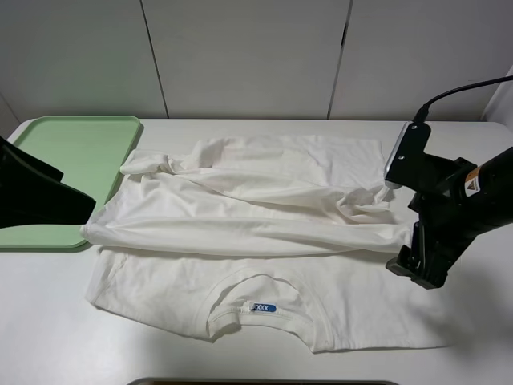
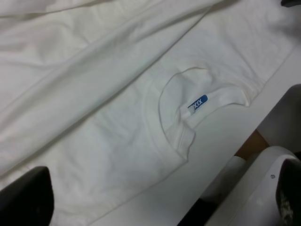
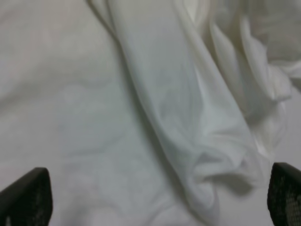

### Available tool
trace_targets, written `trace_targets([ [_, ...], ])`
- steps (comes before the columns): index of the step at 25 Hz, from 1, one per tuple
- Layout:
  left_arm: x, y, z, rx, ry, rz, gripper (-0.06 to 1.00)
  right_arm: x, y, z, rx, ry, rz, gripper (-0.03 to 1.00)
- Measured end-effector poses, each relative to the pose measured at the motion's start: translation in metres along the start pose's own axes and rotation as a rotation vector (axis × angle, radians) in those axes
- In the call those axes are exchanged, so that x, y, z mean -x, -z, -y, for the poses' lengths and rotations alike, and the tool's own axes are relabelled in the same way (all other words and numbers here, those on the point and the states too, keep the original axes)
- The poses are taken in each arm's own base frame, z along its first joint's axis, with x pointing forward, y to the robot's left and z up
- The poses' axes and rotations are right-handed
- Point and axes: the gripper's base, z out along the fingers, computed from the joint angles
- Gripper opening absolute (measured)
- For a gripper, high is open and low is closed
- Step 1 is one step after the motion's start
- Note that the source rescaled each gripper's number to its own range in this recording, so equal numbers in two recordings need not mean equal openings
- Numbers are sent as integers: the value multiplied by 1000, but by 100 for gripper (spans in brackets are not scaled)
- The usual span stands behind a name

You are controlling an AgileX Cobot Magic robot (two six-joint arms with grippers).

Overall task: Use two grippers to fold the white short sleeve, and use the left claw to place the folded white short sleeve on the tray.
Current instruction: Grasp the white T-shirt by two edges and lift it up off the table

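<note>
Shirt (image 1: 264, 216): white cotton, lay half-folded mid-frame.
Tray (image 1: 72, 148): pale green rectangular plastic, upper left.
Left claw (image 2: 155, 200), right claw (image 3: 155, 197): black, stood spread.

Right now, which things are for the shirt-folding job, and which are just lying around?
For the job: the white short sleeve, the tray, the left claw, the right gripper.
Just there: the table, the wall panels behind it.
</note>
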Motion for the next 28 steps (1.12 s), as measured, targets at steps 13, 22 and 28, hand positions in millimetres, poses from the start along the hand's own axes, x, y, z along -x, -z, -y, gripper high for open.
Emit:
trace_targets([
  [13, 0, 0, -1, 15, -10, -4, 94, 0, -45, 2, 29, 136, -67, 100],
  [22, -1, 0, -1, 15, -11, -8, 94, -2, -69, 2, 50, 225, -106, 100],
  [28, -1, 0, -1, 15, -11, -8, 94, -5, -79, 0, 70, 279, -134, 99],
])
